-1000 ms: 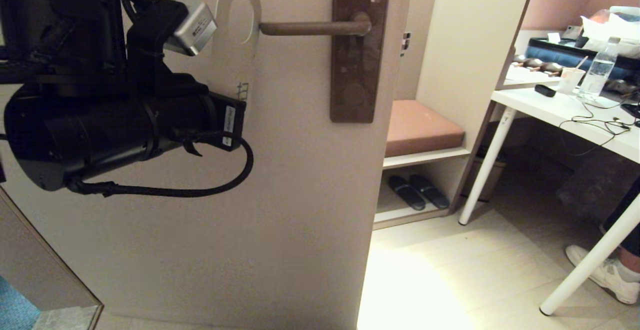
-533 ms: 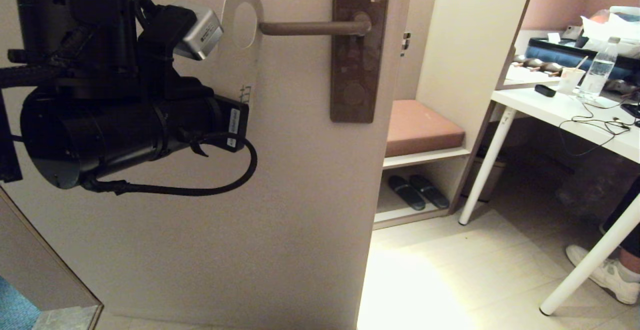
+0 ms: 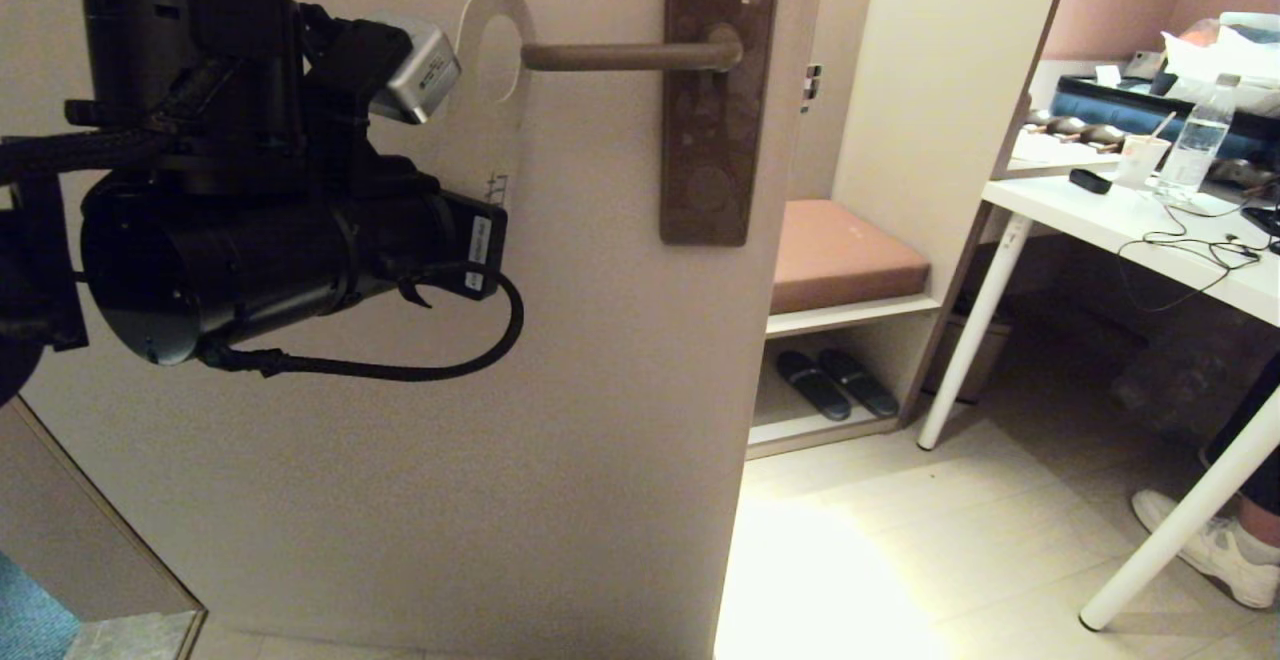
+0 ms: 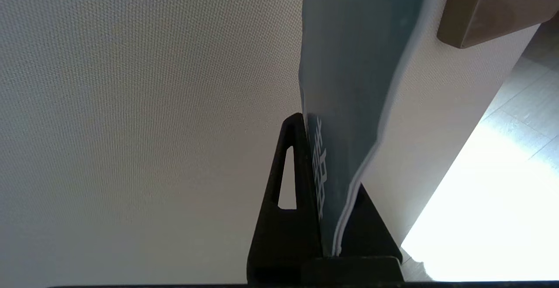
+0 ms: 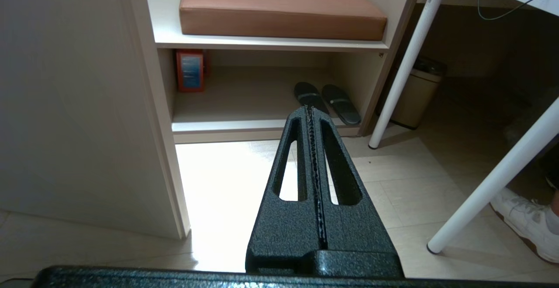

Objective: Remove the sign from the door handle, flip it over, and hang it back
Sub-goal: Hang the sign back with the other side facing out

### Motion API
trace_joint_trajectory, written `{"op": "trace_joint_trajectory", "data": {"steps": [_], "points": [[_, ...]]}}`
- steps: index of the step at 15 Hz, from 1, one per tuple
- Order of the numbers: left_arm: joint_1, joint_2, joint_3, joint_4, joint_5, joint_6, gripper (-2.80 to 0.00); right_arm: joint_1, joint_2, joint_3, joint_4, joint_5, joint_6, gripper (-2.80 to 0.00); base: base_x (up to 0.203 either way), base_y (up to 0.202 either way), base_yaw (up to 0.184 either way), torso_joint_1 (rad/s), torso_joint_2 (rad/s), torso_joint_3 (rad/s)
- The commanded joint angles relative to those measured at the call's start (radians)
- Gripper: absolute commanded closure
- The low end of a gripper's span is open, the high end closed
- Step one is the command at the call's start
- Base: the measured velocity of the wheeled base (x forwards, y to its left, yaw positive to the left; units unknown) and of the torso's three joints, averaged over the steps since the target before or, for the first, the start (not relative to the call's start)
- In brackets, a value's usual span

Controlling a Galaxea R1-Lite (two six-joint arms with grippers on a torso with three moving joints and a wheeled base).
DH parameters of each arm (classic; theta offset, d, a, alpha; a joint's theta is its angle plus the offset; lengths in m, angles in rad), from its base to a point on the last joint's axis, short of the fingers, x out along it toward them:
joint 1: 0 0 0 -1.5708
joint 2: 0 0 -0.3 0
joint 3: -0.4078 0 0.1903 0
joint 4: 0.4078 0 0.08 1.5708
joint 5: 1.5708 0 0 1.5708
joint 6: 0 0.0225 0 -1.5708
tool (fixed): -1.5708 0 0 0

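Since a second ago the left gripper point(image 4: 325, 183) has carried the sign point(image 3: 492, 90) rightward, its hole now at the tip of the door handle point(image 3: 625, 56). Its fingers pinch the sign's lower end, blue side facing the door. The right gripper point(image 5: 311, 118) hangs closed and empty, pointing toward black slippers point(image 5: 327, 101).

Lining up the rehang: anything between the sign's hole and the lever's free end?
Nothing; in the head view the off-white card sign has its hole at the dark brown lever tip.
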Motion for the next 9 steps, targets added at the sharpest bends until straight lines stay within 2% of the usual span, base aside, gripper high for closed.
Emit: {"op": "trace_joint_trajectory", "data": {"steps": [1,9], "points": [[0.002,0.008,-0.005,-0.001,0.002,0.001,0.00,0.000,0.001,0.000,0.000,0.000,-0.001,0.00,0.000,0.000,0.000,0.000,0.00,0.000],[0.008,0.041,-0.050,-0.001,-0.001,0.002,0.00,0.000,0.001,0.000,0.001,0.000,-0.001,0.00,0.000,0.000,0.000,0.000,0.00,0.000]]}}
